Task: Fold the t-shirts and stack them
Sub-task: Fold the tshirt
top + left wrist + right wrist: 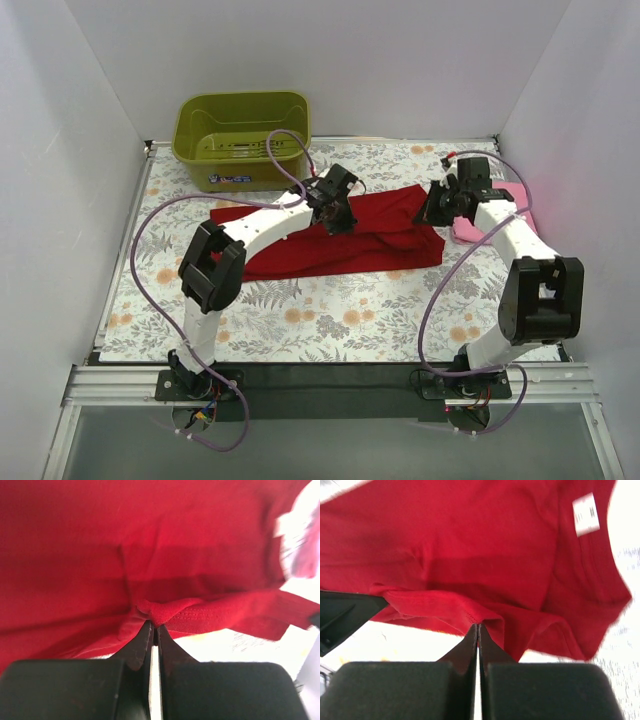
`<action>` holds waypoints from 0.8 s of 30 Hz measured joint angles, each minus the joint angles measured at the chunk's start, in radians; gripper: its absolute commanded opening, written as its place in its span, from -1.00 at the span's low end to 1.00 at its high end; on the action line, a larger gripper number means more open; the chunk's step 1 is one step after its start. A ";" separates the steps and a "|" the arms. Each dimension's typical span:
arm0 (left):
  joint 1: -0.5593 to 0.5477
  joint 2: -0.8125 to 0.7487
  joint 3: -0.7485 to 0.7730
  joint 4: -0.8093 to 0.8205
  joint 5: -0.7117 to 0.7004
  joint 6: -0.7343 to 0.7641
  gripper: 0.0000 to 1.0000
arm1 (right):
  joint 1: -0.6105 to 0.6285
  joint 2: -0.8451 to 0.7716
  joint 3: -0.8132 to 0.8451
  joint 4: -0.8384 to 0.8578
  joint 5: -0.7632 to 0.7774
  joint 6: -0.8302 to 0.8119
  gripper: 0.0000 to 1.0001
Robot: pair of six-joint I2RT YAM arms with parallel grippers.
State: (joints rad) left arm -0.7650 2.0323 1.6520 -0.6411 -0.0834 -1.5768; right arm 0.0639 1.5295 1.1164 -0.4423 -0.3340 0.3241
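Two shirts: red t-shirt point(350, 250) lies rumpled across the middle of the bench point(300, 320); pink t-shirt point(466, 233) is bunched at the right side, partly hidden by the right arm.
Left tool point(154, 628): closed to a sliver, pinching a stitched hem fold on the red t-shirt's near edge.
Right tool point(478, 627): pressed together, gripping a hem fold at the red t-shirt's right end.
Cloth label point(586, 514): white, on the red t-shirt near a curved edge.
Tub point(240, 140): olive-green, at the far left corner.

Both arms extended; left tool point(154, 626) clamped; right tool point(478, 626) clamped.
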 measured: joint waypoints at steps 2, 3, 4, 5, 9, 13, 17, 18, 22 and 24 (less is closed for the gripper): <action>0.019 0.016 0.041 0.011 0.006 0.013 -1.00 | 0.000 0.042 0.050 0.008 -0.018 0.003 -0.97; 0.027 0.024 0.054 0.018 0.010 0.018 -1.00 | 0.000 0.065 0.077 0.013 -0.027 0.004 -0.97; 0.035 0.033 0.064 0.024 0.014 0.023 -1.00 | 0.000 0.088 0.101 0.021 -0.036 0.006 -0.97; 0.043 0.042 0.070 0.029 0.017 0.027 -1.00 | 0.000 0.105 0.119 0.029 -0.042 0.006 -0.97; 0.070 0.093 0.077 0.051 0.029 0.046 -1.00 | 0.000 0.182 0.184 0.055 -0.069 0.011 -0.97; 0.092 0.149 0.085 0.069 0.041 0.066 -0.99 | 0.000 0.250 0.215 0.078 -0.094 0.014 -0.97; 0.111 0.172 0.087 0.081 0.044 0.081 -0.99 | 0.000 0.296 0.217 0.096 -0.104 0.014 -0.97; 0.115 0.172 0.087 0.085 0.044 0.083 -0.99 | 0.000 0.307 0.218 0.103 -0.104 0.015 -0.97; 0.127 0.172 0.089 0.115 0.046 0.098 -0.99 | 0.000 0.338 0.237 0.118 -0.109 0.017 -0.97; 0.132 0.172 0.091 0.128 0.046 0.108 -0.98 | 0.000 0.348 0.254 0.134 -0.115 0.019 -0.97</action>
State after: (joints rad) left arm -0.6334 2.2044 1.7432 -0.5133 -0.0376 -1.4689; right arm 0.0639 1.8778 1.3705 -0.3088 -0.4488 0.3435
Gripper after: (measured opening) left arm 0.030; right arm 0.019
